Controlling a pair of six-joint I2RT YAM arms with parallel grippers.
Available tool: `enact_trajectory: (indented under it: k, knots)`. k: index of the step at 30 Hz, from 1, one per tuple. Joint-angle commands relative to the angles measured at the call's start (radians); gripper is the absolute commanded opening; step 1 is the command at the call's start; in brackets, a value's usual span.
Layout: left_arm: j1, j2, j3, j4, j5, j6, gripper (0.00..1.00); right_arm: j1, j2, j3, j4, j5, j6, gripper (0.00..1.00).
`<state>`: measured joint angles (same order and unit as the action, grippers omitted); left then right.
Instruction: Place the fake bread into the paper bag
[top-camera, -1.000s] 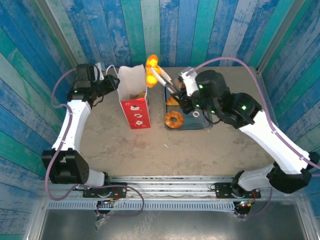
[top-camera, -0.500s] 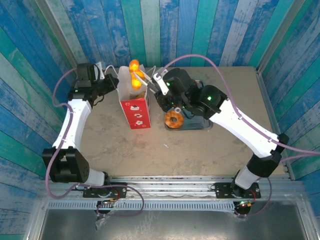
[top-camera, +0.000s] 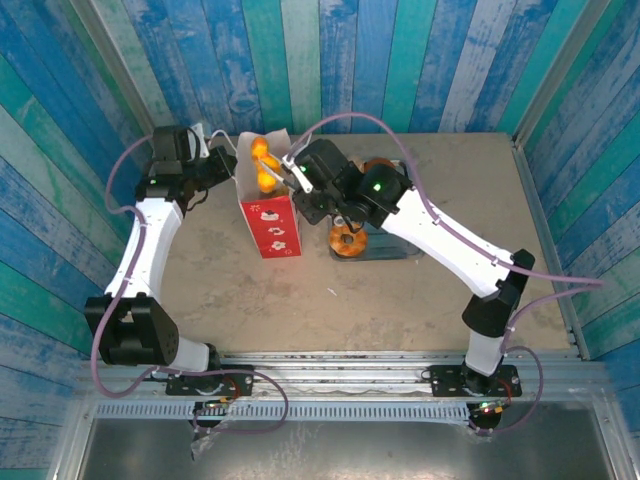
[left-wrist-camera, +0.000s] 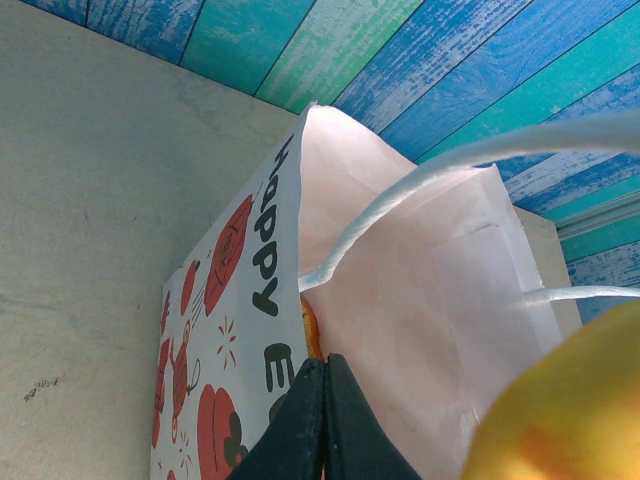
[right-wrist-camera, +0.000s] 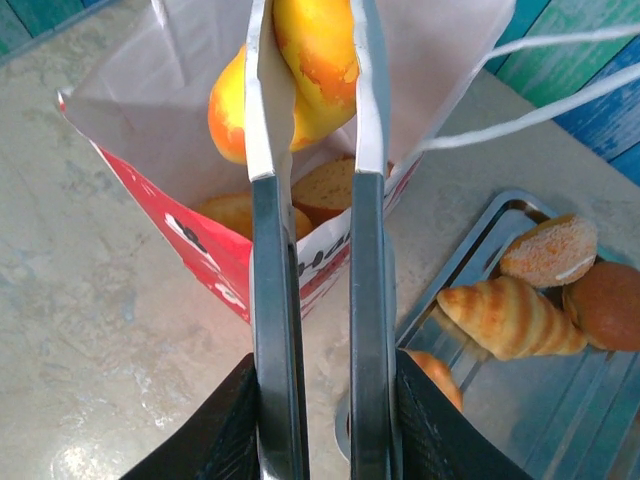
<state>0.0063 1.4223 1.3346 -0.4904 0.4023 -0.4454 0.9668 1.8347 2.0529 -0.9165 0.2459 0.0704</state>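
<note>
The paper bag (top-camera: 272, 225) stands upright at the back left of the table, white above and red below. My left gripper (top-camera: 222, 165) is shut on the bag's rim (left-wrist-camera: 300, 230), its black fingers (left-wrist-camera: 300, 420) pressed together. My right gripper (right-wrist-camera: 308, 390) is shut on metal tongs (right-wrist-camera: 272, 250). The tongs pinch a yellow-orange fake bread (right-wrist-camera: 310, 50) right over the bag's open mouth (top-camera: 263, 165). It shows as a yellow blur (left-wrist-camera: 560, 410) in the left wrist view. Two more breads (right-wrist-camera: 325, 190) lie inside the bag.
A grey metal tray (right-wrist-camera: 470, 250) sits just right of the bag. On it lie a croissant (right-wrist-camera: 510, 315), a sugared bun (right-wrist-camera: 550, 250), a brown bun (right-wrist-camera: 605, 305) and a ring donut (top-camera: 348, 240). The bag's white cord handles (right-wrist-camera: 560, 90) stick out on its left and right.
My right arm has swung left, carrying the tongs and bread from beside the tray down to the bag's mouth. My left gripper has closed on the bag's rim.
</note>
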Motion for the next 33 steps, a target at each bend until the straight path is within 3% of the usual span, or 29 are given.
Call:
enact_trajectory:
  k: [1,11,26,33]
  knots:
    - [-0.003,0.030,0.023,0.014,0.003,0.008,0.07,0.008,0.018,0.049,-0.019,-0.025,0.006,0.33]
    - [-0.004,0.029,0.024,0.015,0.003,0.008,0.07,0.008,0.064,0.104,-0.061,-0.071,0.022,0.44]
    - [-0.002,0.020,0.027,0.010,-0.001,0.010,0.08,0.007,0.063,0.145,-0.074,-0.031,0.023,0.54]
    - [-0.003,0.009,0.038,-0.003,-0.023,0.024,0.22,0.007,0.044,0.163,-0.078,-0.026,0.029,0.53]
